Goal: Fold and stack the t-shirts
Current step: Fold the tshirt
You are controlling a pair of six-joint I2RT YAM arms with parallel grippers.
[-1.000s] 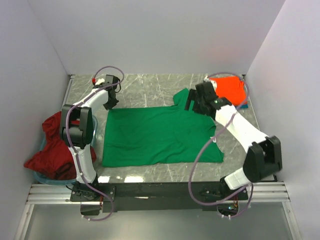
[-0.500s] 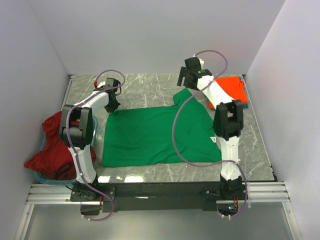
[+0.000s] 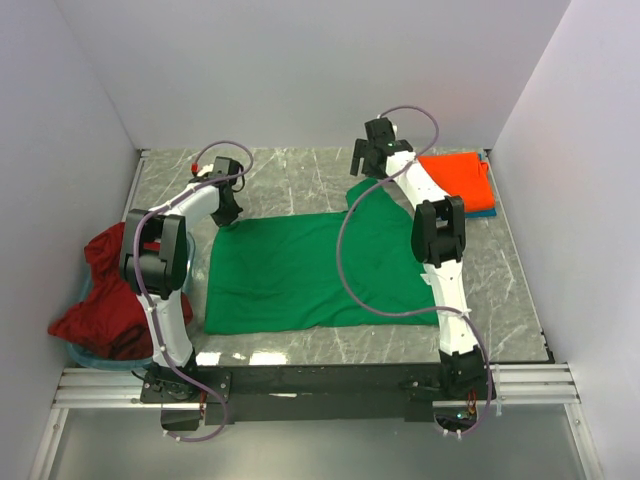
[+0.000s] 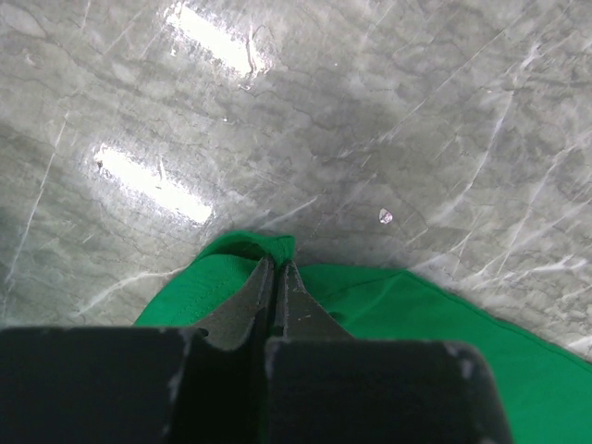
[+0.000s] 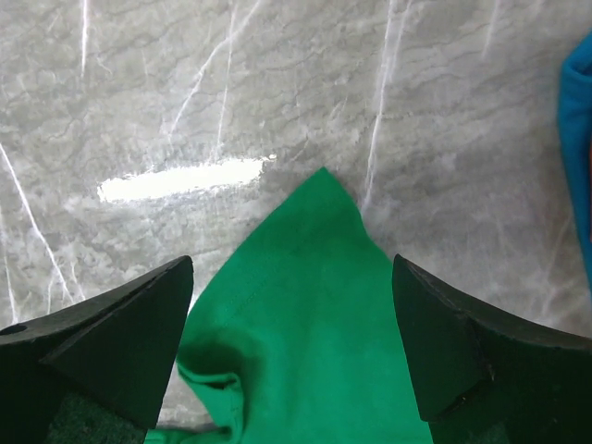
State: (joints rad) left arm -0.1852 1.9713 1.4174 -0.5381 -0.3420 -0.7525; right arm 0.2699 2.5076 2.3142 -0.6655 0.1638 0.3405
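A bright green t-shirt (image 3: 310, 270) lies spread flat on the marble table. My left gripper (image 3: 224, 214) is shut on its far left corner (image 4: 250, 248). My right gripper (image 3: 366, 163) is open, hanging above the shirt's far right sleeve tip (image 5: 319, 268), which pokes out towards the back; the fingertips (image 5: 176, 277) stand either side of it. An orange-red t-shirt (image 3: 460, 180) lies folded on a teal-blue one (image 3: 485, 211) at the back right. A dark red t-shirt (image 3: 105, 295) lies crumpled at the left.
The dark red shirt sits in a blue basket (image 3: 88, 355) off the table's left edge. Grey walls close in the table on three sides. Purple cables loop from both arms.
My right arm has swung from over the shirt's right side up to the back, above the sleeve tip. My left gripper has stayed shut on the far left corner of the green shirt.
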